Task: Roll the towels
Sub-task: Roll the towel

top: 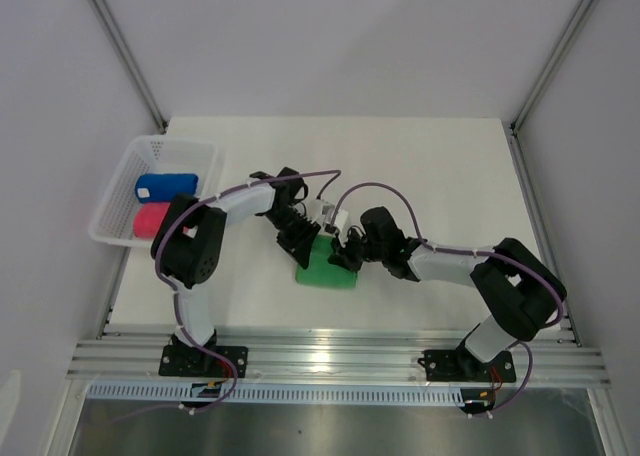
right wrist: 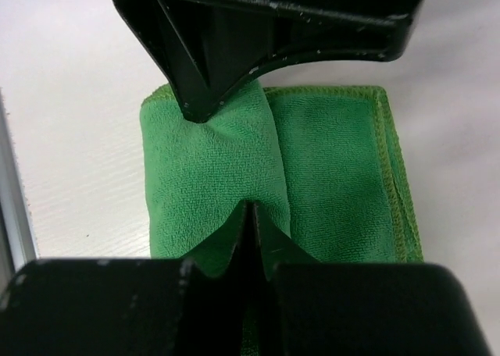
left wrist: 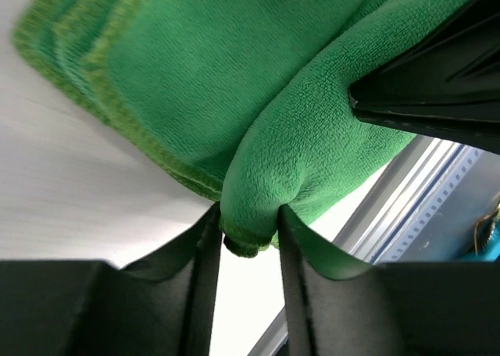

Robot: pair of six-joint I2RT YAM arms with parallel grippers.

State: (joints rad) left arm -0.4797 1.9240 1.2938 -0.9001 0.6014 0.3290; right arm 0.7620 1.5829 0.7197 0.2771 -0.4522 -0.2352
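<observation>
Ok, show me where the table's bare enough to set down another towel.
Bare table across the far half, from the basket to the right edge. Crowded: centre front, where left gripper and right gripper meet on the green towel.

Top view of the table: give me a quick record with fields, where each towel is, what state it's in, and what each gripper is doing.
green towel: folded flat on the table, near the front middle, one ridge pulled up
blue towel: rolled, in the basket
pink towel: rolled, in the basket beside the blue towel
left gripper: pinching a fold of the green towel
right gripper: closed at the ridge's other end, apparently pinching it
not yet rolled: green towel
</observation>
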